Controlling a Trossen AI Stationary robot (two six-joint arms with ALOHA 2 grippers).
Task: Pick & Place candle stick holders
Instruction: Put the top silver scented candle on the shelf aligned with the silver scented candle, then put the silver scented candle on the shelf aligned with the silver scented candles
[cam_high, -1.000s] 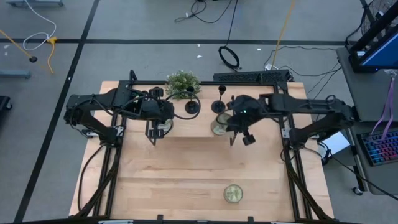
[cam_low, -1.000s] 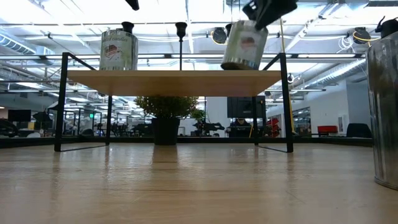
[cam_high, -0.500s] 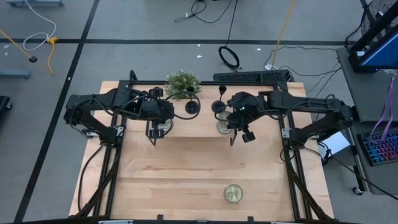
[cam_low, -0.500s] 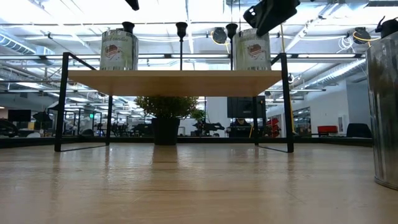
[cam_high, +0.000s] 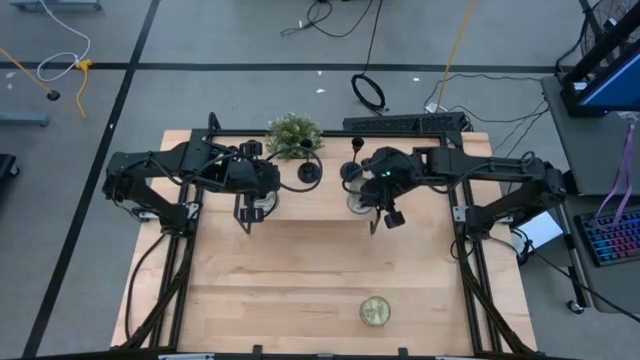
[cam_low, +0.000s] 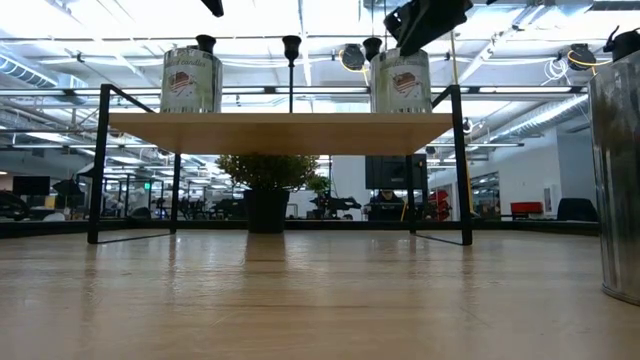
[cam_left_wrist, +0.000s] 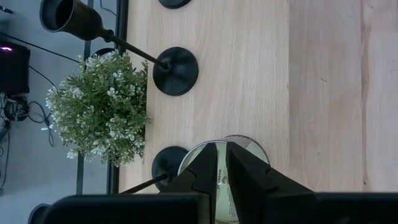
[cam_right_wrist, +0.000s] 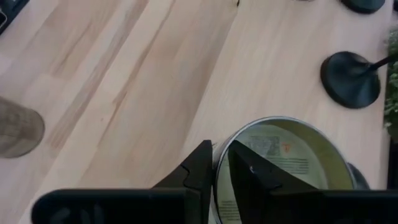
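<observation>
Three matte-black candle stick holders (cam_low: 205, 43) (cam_low: 291, 46) (cam_low: 372, 46) stand by their disc bases on the raised wooden shelf (cam_low: 285, 120). All three show in the high view (cam_high: 310, 172) (cam_high: 352, 170). My right gripper (cam_high: 366, 203) has loosened on a tin can (cam_low: 402, 80) that stands upright on the shelf's right part. My left gripper (cam_left_wrist: 222, 169) hovers slightly open above a second tin can (cam_low: 190, 80) on the shelf's left part, clear of it. A holder's base (cam_left_wrist: 175, 70) stands just beyond that can. My right gripper loosely has the tin can's open rim (cam_right_wrist: 216, 163) between its two fingers, one finger inside the can and one outside. The fingers come from above, pointing down. The can stands upright with its bottom on the shelf.
A bushy green plant (cam_high: 294, 133) stands behind the shelf's far edge. A third tin can (cam_high: 375, 311) stands on the table near the front and shows large at the low view's right edge (cam_low: 620, 190). The shelf's black frame legs (cam_low: 463, 165) stand at its corners.
My right gripper has moved a little toward the far left and down with its tin can. The can was tilted with its bottom off the shelf; it now stands upright on the shelf, near a candle stick holder.
</observation>
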